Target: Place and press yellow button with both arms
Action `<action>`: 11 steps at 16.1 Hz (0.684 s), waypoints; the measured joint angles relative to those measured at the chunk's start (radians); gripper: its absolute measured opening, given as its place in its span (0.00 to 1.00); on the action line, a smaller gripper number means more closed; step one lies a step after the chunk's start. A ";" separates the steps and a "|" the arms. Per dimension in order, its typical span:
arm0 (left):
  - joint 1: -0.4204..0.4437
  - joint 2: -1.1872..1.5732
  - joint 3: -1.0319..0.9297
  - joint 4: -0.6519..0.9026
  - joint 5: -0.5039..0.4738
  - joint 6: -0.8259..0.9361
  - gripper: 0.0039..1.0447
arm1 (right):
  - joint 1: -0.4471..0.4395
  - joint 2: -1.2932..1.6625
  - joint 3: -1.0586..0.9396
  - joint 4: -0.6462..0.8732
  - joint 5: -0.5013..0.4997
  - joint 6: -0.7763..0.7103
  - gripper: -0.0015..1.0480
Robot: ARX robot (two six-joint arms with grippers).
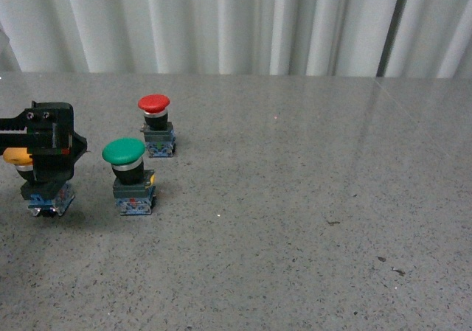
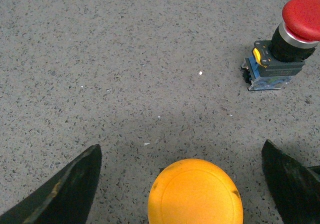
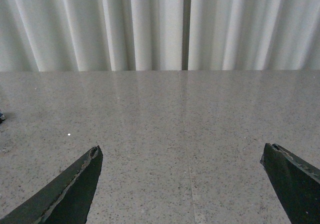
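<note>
The yellow button (image 1: 18, 156) is standing at the front view's far left, its cap lying untouched between the spread fingers of the left gripper (image 2: 180, 146). Closing on that smooth dome is probably risking a slip or tip toward the nearby green button (image 1: 124, 152). The right gripper (image 3: 180, 149) is also gaping empty.

The yellow button (image 2: 195, 193) sits between the two black fingers (image 2: 70, 191) of the left gripper (image 2: 180, 146), which are spread wide, one on each side of its cap and clear of it. A red-capped button (image 2: 285, 44) on a blue-and-dark base stands well apart from the yellow button. Both rest on the speckled grey surface (image 2: 125, 59).
</note>
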 joint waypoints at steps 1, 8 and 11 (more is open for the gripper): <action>-0.007 -0.001 -0.003 0.001 -0.010 0.009 0.80 | 0.000 0.000 0.000 0.000 0.000 0.000 0.94; -0.076 -0.185 0.023 -0.116 -0.080 0.016 0.33 | 0.000 0.000 0.000 0.000 0.000 0.000 0.94; -0.169 -0.194 0.221 -0.145 -0.083 -0.018 0.33 | 0.000 0.000 0.000 0.000 0.000 0.000 0.94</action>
